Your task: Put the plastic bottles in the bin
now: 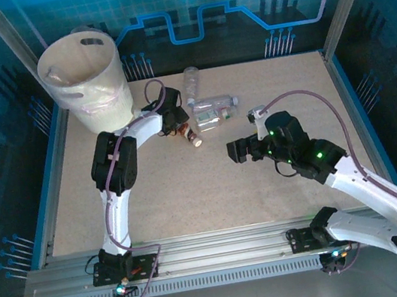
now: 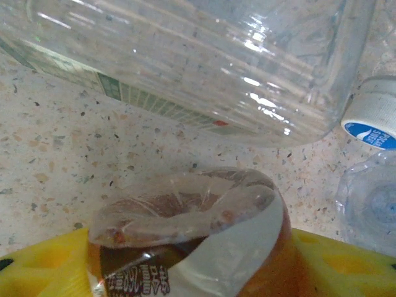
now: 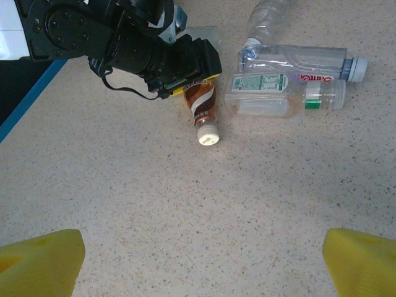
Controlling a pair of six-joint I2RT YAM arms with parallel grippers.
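My left gripper [image 1: 179, 125] lies low on the table, shut on a small brown-labelled bottle [image 1: 190, 136] with a white cap. In the left wrist view its yellow fingers [image 2: 37, 269] press that bottle [image 2: 185, 241] from both sides. The right wrist view has the same grip [image 3: 195, 83] on the bottle [image 3: 202, 105]. Three clear plastic bottles [image 1: 211, 108] lie just right of it, one large [image 2: 204, 62]. The white bin [image 1: 103, 103] stands at the back left. My right gripper [image 1: 235, 150] hovers open over bare table, its fingers [image 3: 40, 260] wide apart.
The clear bottles lie close together [image 3: 291, 74], one with a green label and one with a blue-white cap [image 2: 374, 111]. A raised blue border [image 1: 50, 173] and metal frame posts [image 1: 13, 42] edge the speckled tabletop [image 1: 213, 192].
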